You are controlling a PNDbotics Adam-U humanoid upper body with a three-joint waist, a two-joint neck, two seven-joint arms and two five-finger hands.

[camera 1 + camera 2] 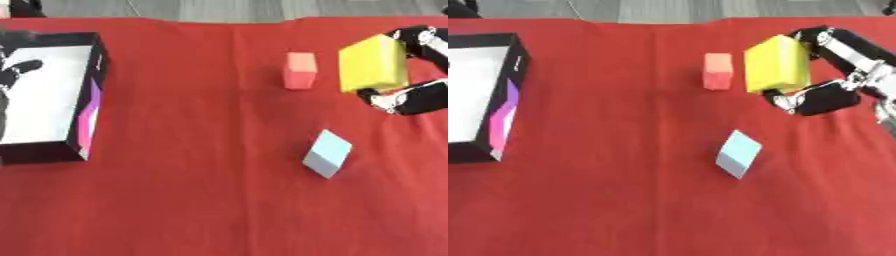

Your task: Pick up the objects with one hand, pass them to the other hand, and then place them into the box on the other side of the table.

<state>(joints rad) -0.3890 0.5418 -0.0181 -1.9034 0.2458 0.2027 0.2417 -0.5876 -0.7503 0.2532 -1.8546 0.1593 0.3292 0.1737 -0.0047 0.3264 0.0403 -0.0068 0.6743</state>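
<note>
A yellow block [777, 64] hangs above the red cloth at the right, held between the fingers and thumb of my right hand [824, 95], which is shut on it. A small pink-red block [299, 70] stands just left of it on the cloth. A pale blue block [328, 153] lies tilted nearer the front. The black box with a white floor [52, 95] sits at the far left. My left hand [16, 72] shows dark over the box at the left edge, fingers spread.
The red cloth [192, 190] covers the whole table. A grey floor strip runs along the far edge. The box has a pink and purple side panel [87, 122] facing the middle.
</note>
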